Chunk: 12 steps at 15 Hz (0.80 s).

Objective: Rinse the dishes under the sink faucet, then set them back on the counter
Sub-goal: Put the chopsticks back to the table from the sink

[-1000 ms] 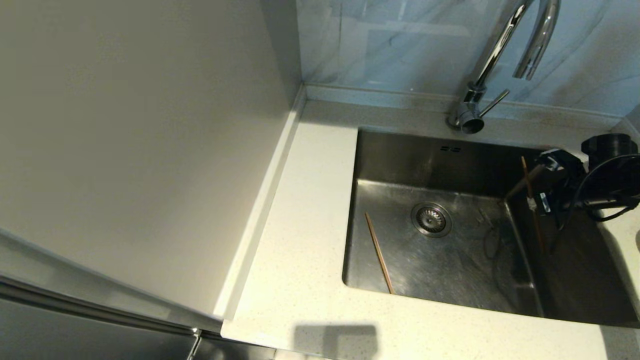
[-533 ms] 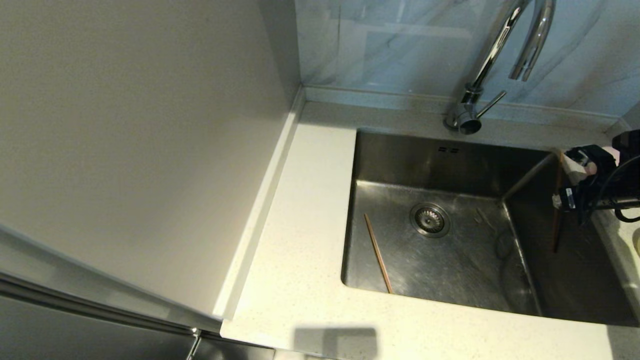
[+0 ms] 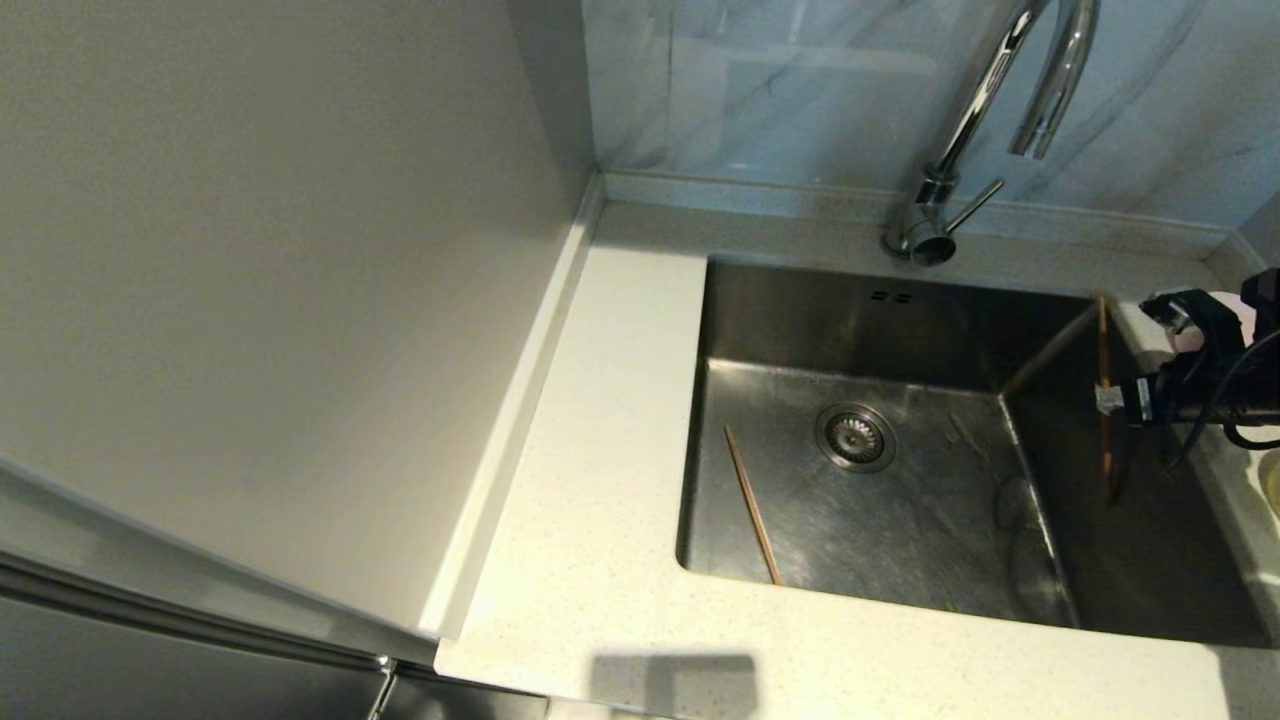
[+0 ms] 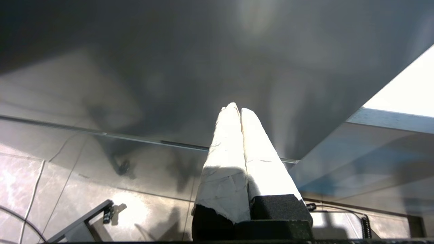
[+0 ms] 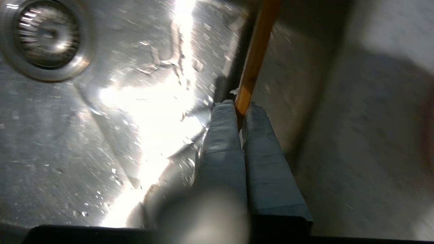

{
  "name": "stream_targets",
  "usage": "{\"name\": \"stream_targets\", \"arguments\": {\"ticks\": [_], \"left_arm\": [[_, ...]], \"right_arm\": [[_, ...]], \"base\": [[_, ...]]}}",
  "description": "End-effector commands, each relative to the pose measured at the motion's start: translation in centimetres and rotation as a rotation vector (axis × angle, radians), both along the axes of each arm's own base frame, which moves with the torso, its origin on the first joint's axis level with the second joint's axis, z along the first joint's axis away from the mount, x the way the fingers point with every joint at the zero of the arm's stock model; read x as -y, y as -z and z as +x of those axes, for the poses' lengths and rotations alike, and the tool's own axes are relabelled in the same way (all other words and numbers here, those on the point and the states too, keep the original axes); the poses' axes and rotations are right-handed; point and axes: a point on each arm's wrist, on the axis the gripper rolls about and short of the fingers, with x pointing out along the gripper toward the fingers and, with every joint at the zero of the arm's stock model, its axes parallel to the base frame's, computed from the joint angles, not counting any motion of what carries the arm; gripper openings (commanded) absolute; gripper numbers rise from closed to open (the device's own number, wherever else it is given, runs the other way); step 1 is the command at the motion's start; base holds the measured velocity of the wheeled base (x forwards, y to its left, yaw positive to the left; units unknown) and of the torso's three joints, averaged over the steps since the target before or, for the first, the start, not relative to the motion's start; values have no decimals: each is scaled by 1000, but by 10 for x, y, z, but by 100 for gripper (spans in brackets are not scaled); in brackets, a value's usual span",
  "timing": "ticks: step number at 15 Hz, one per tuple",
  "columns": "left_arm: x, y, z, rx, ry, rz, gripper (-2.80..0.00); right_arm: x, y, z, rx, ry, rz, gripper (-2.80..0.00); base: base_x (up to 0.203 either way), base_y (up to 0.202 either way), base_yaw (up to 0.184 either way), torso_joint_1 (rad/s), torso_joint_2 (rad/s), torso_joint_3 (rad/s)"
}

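A: What's changed in the last second?

B: The held chopstick (image 3: 1104, 400) has gone from mid-sink, near the right inner corner, out toward 3 o'clock. It now hangs nearly upright beside the sink's right wall. The right gripper (image 3: 1112, 398) went with it and sits at the right edge of the head view.

A: And the other chopstick?

B: The second chopstick (image 3: 752, 505) lies flat on the sink (image 3: 800, 330) floor, at about 8 o'clock from the drain (image 3: 855, 437), one end against the front wall. It hasn't moved.

A: How should this step go?

B: I'd judge it's carrying a rinsed stick back to the counter (image 3: 620, 420). The stick is long and held near its middle, so the lower end must clear the sink's rim before it swings sideways. Lift first, then carry it across, then lay it low and flat so it can't roll back into the sink. Wet wood between soft pads could slip or pivot, so keep the motion slow.

A: The pincer itself?

B: In the right wrist view the padded fingers (image 5: 220, 142) are clenched almost together, the stick pinched between their tips. It touches nothing else that I can see.

A: The left one?

B: The left gripper (image 4: 239, 110) is parked well off the work, fingers pressed together, empty. The faucet (image 3: 960, 130) stands at 12 o'clock over the sink; I see no water running.
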Motion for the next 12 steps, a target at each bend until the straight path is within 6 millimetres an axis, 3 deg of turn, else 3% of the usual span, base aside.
{"name": "stream_targets", "arguments": {"ticks": [1,5,7,12], "left_arm": [[0,0,0,4,-1,0,-280],[0,0,0,4,-1,0,-280],[0,0,0,4,-1,0,-280],[0,0,0,4,-1,0,-280]], "right_arm": [[-7,5,-3,101,-146,5,-280],[-39,4,-3,235,-305,-33,-280],[-42,-2,-3,254,-312,-42,-280],[-41,-44,-1,352,-205,-11,-280]], "base": [[0,0,0,0,0,0],[0,0,0,0,0,0],[0,0,0,0,0,0],[0,0,0,0,0,0]]}}
